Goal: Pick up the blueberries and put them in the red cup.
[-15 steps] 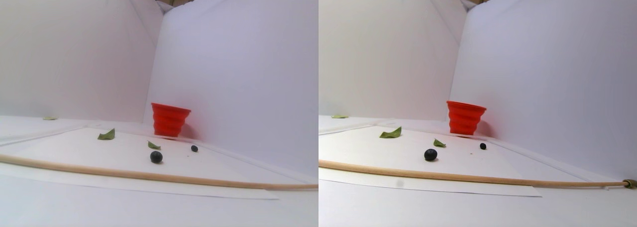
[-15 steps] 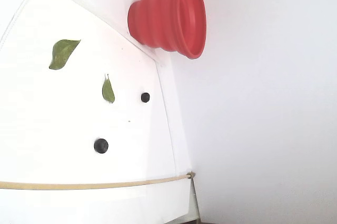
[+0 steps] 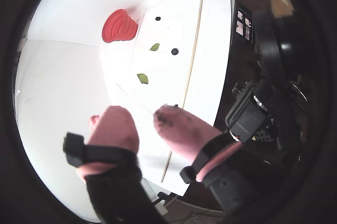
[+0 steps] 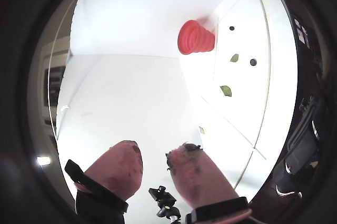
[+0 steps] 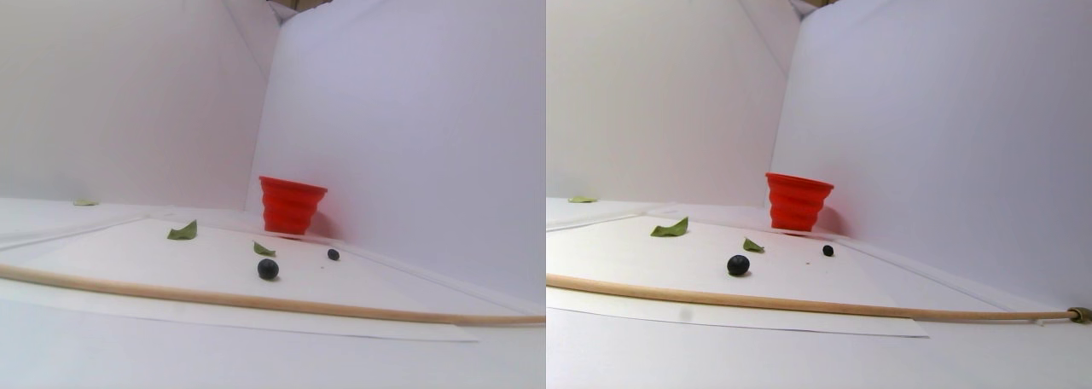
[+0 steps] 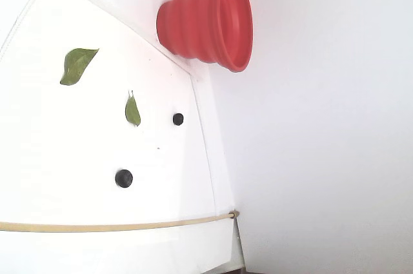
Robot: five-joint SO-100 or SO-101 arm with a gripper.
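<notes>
The red cup (image 3: 119,26) stands upright near the white back wall; it also shows in the other wrist view (image 4: 196,37), the stereo pair view (image 5: 290,206) and the fixed view (image 6: 206,21). Two blueberries lie on the white sheet, apart from the cup. The larger one (image 3: 175,51) (image 6: 124,178) (image 5: 268,269) lies nearer the wooden stick. The smaller one (image 3: 158,18) (image 6: 178,119) (image 5: 333,254) lies nearer the cup. My gripper (image 3: 143,112) (image 4: 156,150) has pink padded fingers (image 3: 113,129). It is open and empty, raised well back from the berries.
Green leaves (image 6: 77,64) (image 6: 132,111) lie on the sheet near the berries. A thin wooden stick (image 6: 116,226) (image 3: 192,55) crosses the sheet's front. White walls close the back and one side. Dark equipment (image 3: 253,113) stands past the table edge.
</notes>
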